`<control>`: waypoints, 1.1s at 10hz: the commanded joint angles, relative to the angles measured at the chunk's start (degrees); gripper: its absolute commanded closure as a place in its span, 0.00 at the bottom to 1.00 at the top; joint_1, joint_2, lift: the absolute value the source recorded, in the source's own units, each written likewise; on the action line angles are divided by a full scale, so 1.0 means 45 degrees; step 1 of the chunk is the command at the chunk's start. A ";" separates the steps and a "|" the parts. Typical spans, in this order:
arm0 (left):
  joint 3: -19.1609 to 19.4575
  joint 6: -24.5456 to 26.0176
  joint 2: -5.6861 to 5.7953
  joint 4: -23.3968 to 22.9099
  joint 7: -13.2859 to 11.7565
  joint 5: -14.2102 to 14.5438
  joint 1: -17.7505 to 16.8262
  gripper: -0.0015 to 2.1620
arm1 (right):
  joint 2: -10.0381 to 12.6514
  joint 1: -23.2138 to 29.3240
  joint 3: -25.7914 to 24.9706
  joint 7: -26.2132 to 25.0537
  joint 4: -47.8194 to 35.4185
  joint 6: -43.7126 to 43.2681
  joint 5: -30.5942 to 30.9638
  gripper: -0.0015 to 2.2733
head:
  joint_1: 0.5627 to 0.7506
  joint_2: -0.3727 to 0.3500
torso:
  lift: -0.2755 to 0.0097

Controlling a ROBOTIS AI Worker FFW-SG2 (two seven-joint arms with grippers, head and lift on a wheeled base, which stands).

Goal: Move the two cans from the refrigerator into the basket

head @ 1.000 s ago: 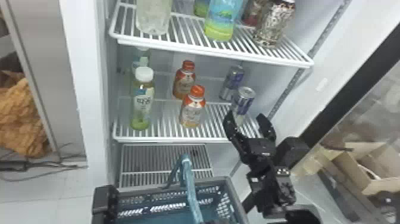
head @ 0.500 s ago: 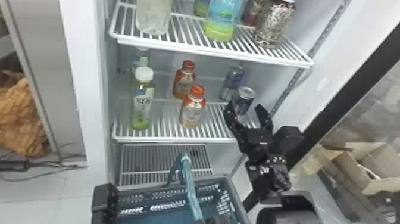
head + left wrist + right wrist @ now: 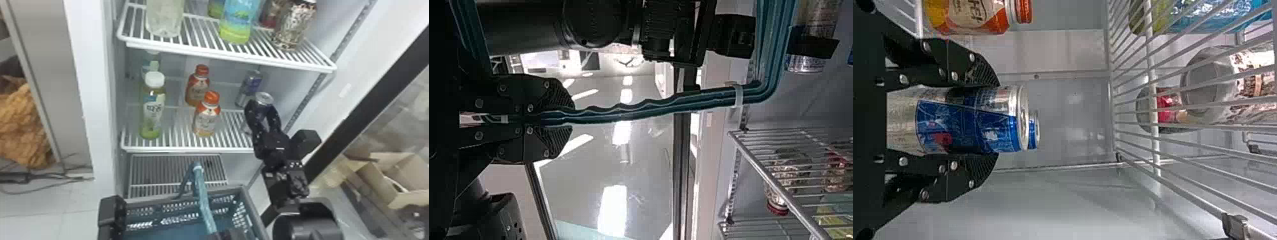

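Black right tool point(image 3: 262, 108) partly hides its clasped can point(image 3: 264, 98); cut-off left tool point(image 3: 226, 235) grips basket handle point(image 3: 205, 204).

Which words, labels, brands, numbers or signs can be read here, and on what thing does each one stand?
No text can be quoted with certainty.
Front can: print on the blue and silver side, not legible.
Rear can: markings too small to read.
White-capped bottle: label characters too small to read surely.
Front orange-capped bottle: label lettering, not legible.
Rear orange-capped bottle: label too small to read.
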 commanded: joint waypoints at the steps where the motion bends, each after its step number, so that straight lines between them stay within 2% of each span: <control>1: 0.0000 -0.0019 0.0000 0.0000 0.0000 0.0003 0.0000 0.56 | -0.0001 0.0059 0.0000 0.0001 -0.0128 0.0000 -0.0077 0.38 | 0.70 0.03 | 0.03; 3: 0.0000 -0.0019 0.0000 0.0000 0.0000 0.0003 0.0000 0.56 | -0.0001 0.0496 -0.0026 0.0001 -0.0847 0.0032 -0.0483 0.38 | 0.70 0.03 | 0.03; 5: 0.0000 -0.0019 0.0000 0.0000 0.0000 0.0003 0.0000 0.56 | -0.0079 0.1246 -0.0127 0.0020 -0.2315 0.0563 -0.0915 0.38 | 0.70 0.03 | 0.03; 9: 0.0000 -0.0019 0.0000 0.0000 -0.0019 0.0003 0.0032 0.56 | -0.0157 0.3340 -0.0864 0.0176 -0.6159 0.2969 -0.1550 0.38 | 0.70 0.03 | 0.03; 11: 0.0000 -0.0019 0.0000 0.0000 -0.0019 0.0003 0.0032 0.56 | -0.0157 0.4090 -0.1067 0.0294 -0.7503 0.4282 -0.1854 0.38 | 0.70 0.03 | 0.03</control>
